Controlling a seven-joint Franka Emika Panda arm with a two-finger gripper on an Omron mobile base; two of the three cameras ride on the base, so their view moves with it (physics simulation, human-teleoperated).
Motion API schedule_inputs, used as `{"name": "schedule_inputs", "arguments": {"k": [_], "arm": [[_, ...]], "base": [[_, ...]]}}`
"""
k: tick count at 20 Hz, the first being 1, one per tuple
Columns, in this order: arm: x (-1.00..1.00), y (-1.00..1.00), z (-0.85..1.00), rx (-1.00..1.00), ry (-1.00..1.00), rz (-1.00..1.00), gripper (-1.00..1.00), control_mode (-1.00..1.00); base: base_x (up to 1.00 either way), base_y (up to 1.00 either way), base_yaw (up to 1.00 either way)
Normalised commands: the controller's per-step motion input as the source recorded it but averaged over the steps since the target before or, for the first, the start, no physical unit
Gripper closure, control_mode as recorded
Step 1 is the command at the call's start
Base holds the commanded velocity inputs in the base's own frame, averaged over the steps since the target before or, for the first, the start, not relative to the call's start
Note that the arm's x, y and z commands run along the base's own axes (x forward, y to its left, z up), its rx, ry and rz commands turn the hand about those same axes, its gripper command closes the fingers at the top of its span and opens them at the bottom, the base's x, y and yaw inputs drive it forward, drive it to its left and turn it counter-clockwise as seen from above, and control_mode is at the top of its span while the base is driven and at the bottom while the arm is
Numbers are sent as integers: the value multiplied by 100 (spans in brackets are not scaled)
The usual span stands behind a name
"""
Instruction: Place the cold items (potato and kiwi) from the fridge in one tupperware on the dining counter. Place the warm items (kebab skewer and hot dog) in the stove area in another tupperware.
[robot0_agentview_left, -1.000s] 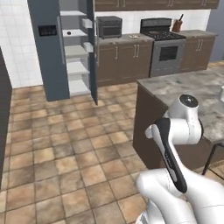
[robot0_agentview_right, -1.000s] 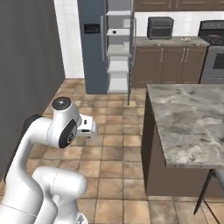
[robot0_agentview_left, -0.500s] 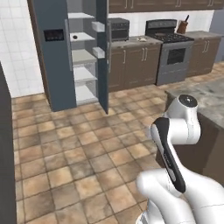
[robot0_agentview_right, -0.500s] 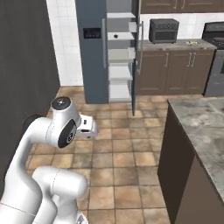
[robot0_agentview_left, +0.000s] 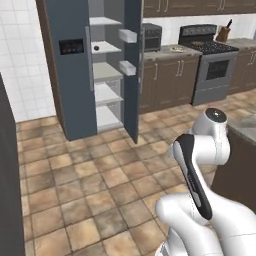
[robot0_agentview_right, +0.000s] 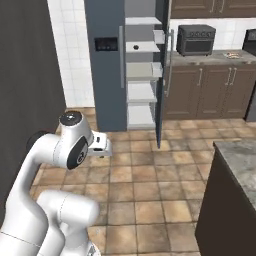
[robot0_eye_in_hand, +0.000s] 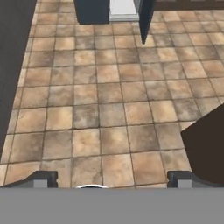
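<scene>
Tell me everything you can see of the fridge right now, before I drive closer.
The fridge is a tall dark blue-grey unit standing on the tiled floor against the white tiled wall, left of the brown cabinets. Its right door is swung open, edge-on toward the base, with two pale door bins. The left door is shut and carries a dark dispenser panel. Inside are pale shelves; one small dark item sits on an upper shelf, too small to identify.
</scene>
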Motion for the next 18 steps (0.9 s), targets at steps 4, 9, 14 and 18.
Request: {"name": "schedule_inputs", "arguments": {"k": [4, 9, 14, 18], "arm": [[0, 0, 0, 0, 0, 0, -100, 100], [0, 0, 0, 0, 0, 0, -100, 100], [0, 0, 0, 0, 0, 0, -100, 100], [0, 0, 0, 0, 0, 0, -100, 100]], "base": [[100, 20, 0], [100, 10, 0], [100, 1, 0], [100, 0, 3]]}}
